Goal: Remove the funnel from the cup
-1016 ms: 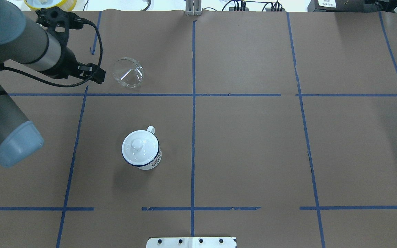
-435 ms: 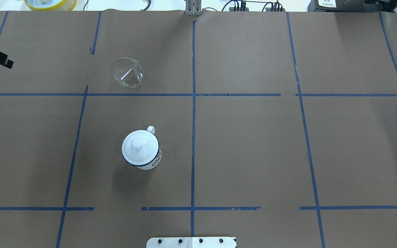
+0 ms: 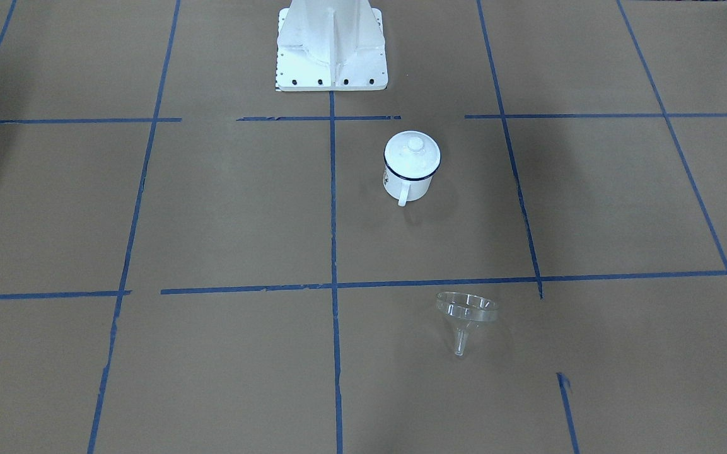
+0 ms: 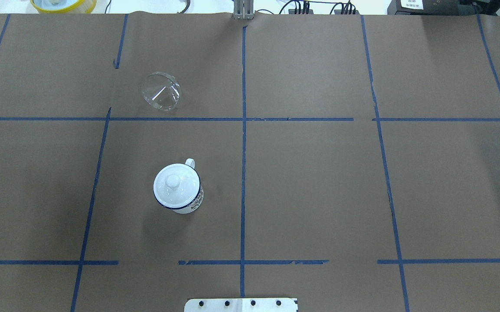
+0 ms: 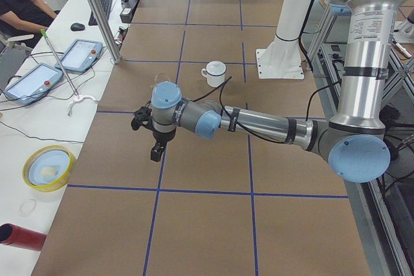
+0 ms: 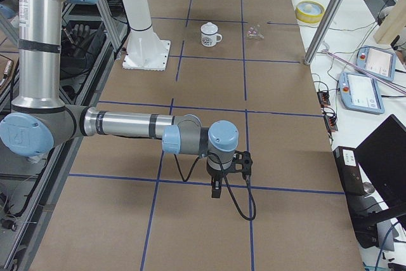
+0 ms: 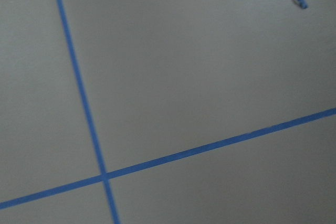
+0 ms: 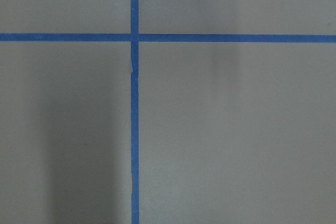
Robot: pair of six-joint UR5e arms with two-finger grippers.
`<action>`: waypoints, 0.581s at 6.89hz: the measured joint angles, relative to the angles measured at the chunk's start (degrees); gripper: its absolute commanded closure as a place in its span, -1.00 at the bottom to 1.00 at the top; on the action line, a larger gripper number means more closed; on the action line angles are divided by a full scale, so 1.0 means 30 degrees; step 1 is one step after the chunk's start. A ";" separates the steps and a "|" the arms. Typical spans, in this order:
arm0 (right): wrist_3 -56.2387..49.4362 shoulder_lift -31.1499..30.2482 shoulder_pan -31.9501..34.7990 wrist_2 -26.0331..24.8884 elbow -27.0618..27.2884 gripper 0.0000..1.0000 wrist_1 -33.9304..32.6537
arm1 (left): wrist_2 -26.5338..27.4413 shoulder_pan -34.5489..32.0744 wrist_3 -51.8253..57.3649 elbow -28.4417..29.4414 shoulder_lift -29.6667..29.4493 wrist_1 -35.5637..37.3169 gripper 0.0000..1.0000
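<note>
On the brown paper-covered table [image 4: 319, 182], the white enamel mug with a dark blue rim [image 3: 408, 184] stands upright, its mouth closed by a white round lid with a knob [image 4: 172, 184]. The small transparent funnel [image 4: 161, 92] lies tipped on its side, well apart from the mug, with bare paper between and around both. The white robot pedestal [image 3: 331, 44] stands near the mug on the robot's side.

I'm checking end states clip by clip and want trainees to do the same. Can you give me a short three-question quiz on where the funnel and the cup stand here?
1. True or false: the funnel sits in the cup.
2. What covers the cup's mouth? A) a white lid with a knob B) the funnel C) nothing
3. What marking on the table runs between funnel and cup?

Key: 1 false, the funnel lies on the table, apart from the cup. 2 A. 3 a blue tape line.
</note>
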 measured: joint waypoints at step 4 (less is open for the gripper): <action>0.0000 0.0001 0.0000 0.0001 -0.0010 -1.00 0.0001 | -0.0044 -0.1716 0.3234 0.1065 0.0571 0.2671 -1.00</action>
